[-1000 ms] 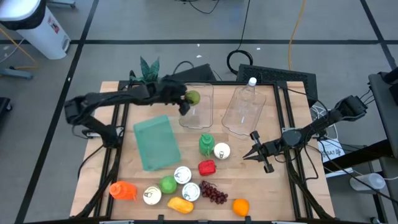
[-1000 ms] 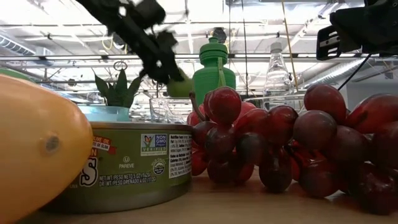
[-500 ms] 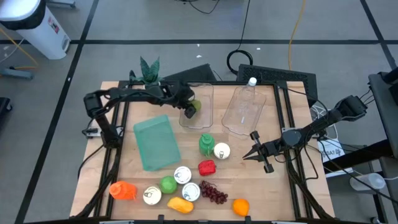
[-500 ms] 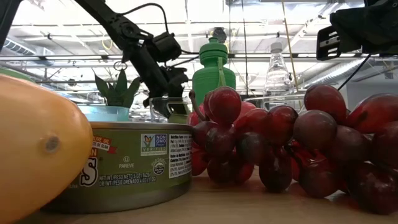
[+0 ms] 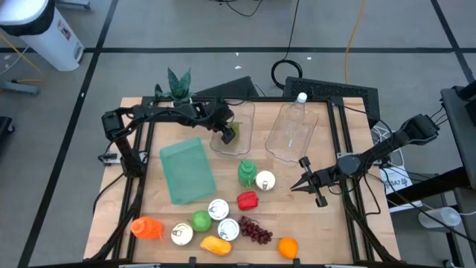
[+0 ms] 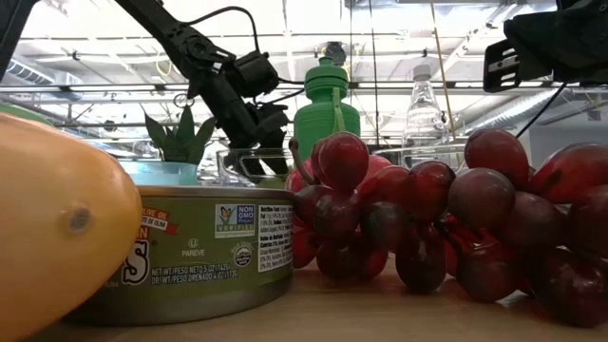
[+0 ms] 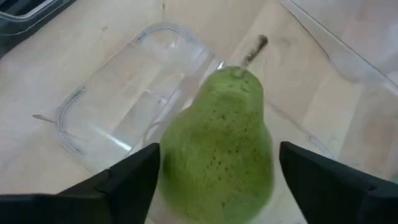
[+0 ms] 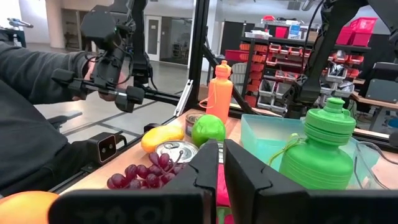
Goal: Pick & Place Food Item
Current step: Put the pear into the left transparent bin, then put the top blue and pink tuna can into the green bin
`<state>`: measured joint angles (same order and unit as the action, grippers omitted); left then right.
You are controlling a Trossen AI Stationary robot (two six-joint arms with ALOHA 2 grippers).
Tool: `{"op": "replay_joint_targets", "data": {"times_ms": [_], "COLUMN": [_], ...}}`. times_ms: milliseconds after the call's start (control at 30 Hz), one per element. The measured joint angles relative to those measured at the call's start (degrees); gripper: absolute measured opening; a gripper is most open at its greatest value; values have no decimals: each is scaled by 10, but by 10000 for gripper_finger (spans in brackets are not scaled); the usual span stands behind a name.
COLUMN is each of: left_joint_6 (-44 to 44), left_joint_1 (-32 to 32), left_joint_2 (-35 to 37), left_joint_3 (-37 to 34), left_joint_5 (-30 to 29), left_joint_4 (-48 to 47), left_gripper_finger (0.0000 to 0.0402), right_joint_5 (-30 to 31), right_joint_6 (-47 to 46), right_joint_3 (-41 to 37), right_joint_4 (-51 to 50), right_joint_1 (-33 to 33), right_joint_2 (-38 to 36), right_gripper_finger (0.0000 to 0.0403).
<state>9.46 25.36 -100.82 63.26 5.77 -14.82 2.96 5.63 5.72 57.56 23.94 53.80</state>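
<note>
While "NON GMO" marks the can [image 6: 204,256], left tool [image 5: 229,134] gapes round pear [image 7: 217,149]; right tool [image 5: 296,184] closed.

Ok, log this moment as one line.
left claw: open, straddling green pear in clear container | right claw: shut, empty, waiting right of green bottle

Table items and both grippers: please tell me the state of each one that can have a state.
pear: inside the clear container, between open fingers, not gripped
clear container: open, no lid on it
left gripper: open, down in the container around the pear
right gripper: shut, empty, waiting over the table's right side
clear bottle: upright, cap on
green bottle: upright, capped
orange bottle: upright
</note>
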Motion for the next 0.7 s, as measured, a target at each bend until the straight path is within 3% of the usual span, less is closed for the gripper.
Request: {"op": "replay_joint_targets", "data": {"times_ms": [200,433,533,700], "left_joint_6": [-35,7,-2,-33], "left_joint_1": [-4,-20,-64,-180], "left_joint_2": [34,179,261,398], "left_joint_3": [-1,-1,-2,-33], "left_joint_5": [-15,41,19,-117], "left_joint_4": [9,-11,-44,-75], "left_gripper_finger": [387,387,361,263], "right_joint_5": [0,0,0,0], "right_joint_6": [0,-1,-3,-4], "right_joint_3": [0,0,0,0], "right_joint_4": [0,0,0,0], "right_joint_1": [0,0,0,0], "right_joint_2": [0,0,0,0], "right_gripper_finger": [18,18,18,18]}}
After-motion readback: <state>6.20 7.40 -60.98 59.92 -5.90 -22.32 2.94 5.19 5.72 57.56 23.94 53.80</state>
